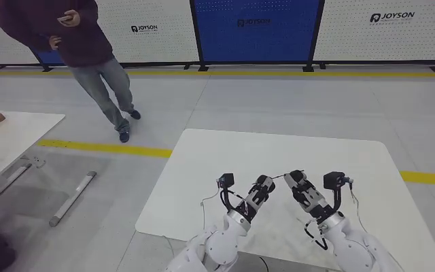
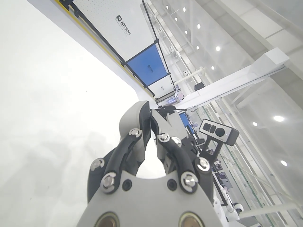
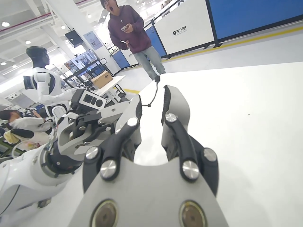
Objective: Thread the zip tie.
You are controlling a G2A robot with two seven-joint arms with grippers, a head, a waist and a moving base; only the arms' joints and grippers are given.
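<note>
Behind the desk point(image 1: 204, 170) stands a row of panels point(image 1: 380, 27), white ones and a blue one. Each carries a small logo with a short word printed beside it. A yellow line point(image 1: 102, 146) crosses the floor to one side of the desk.

The tie point(image 3: 156, 88) is a thin black strip between the two claws, over the near part of the white desk. The left claw point(image 2: 149, 110) has its fingers pressed together at the tips, and the tie sticks out from those tips toward the other arm, so this claw has hold of one end. The right claw point(image 3: 152, 92) is partly open and grips nothing. Seen from the right wrist, the tie sits in line with the gap between this claw's fingers. Whether it touches either finger I cannot tell.

From above, the claws lean toward each other with their tips near. The tie bridges the small space from one to the other, its long axis running across the desk from side to side. The right wrist view shows a bend in it: a short stretch leaves the left claw and passes a small knob. It then curves off roughly the way the right claw's fingers point and ends in a thicker tip — close to the right claw's fingertips.
</note>
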